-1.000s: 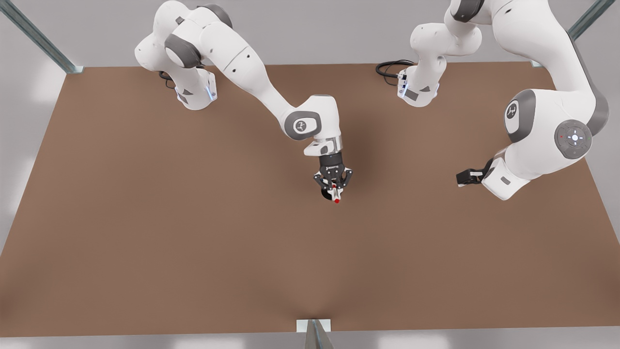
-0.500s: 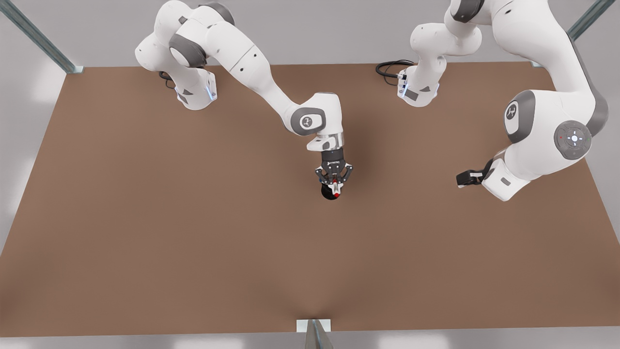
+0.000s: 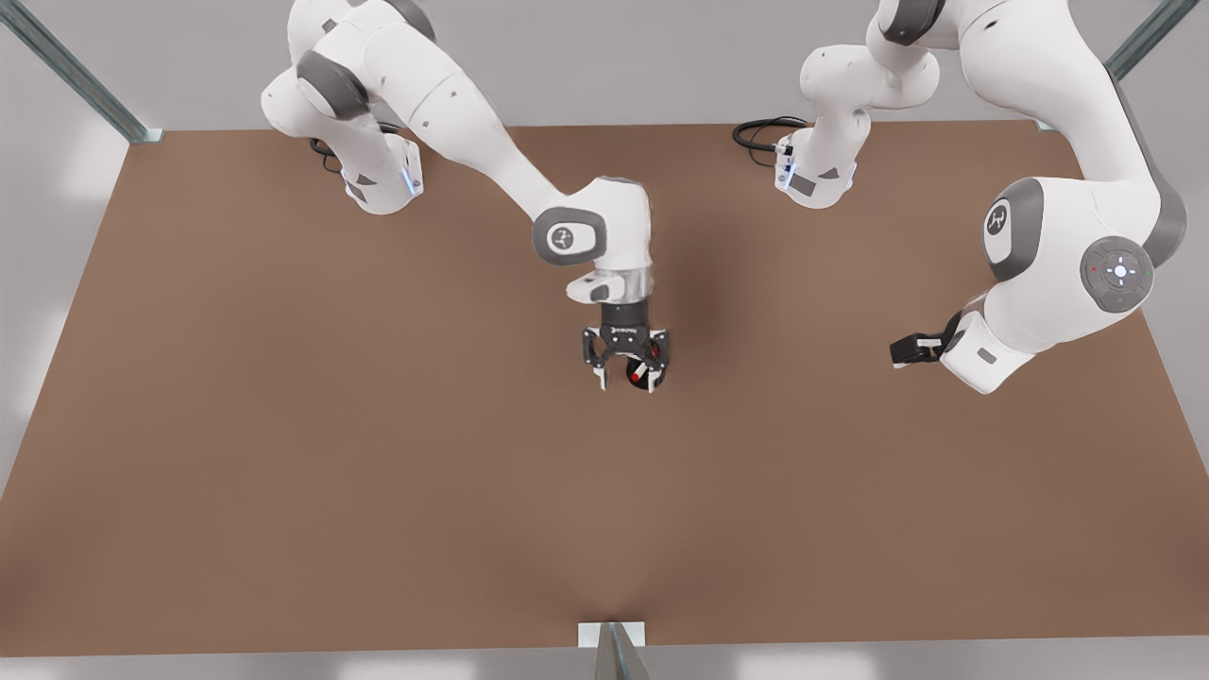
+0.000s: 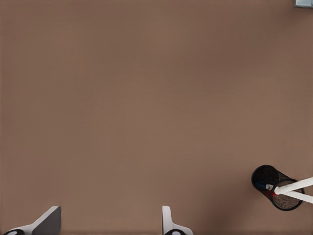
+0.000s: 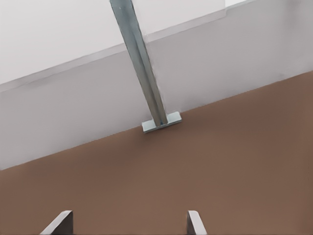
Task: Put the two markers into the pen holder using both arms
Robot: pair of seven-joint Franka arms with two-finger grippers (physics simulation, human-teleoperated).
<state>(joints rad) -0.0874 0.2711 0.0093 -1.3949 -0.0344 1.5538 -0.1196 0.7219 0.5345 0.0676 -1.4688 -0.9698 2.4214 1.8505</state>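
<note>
1. Markers: both stand inside the pen holder (image 4: 277, 187), a black mesh cup on the brown counter (image 3: 283, 425). In the left wrist view the two white barrels (image 4: 296, 185) (image 4: 299, 197) lean out over the holder's rim and cross near it; red and dark blue ends show low inside the cup.
2. Front view: pen holder (image 3: 643, 376) sits near the counter's middle, partly hidden under the left gripper (image 3: 626, 382); a red spot shows between the fingers.
3. Left gripper: fingers spread wide, pinching nothing. It hangs above the holder, pointing down. In the left wrist view the holder lies off to the side of the fingers (image 4: 168, 220), apart from them, not between them.
4. Right gripper (image 3: 905, 349): waits at the front view's right, well apart from the holder. In the right wrist view its fingers (image 5: 194, 223) stand spread and empty over bare counter, facing a metal frame post (image 5: 142, 68).
</note>
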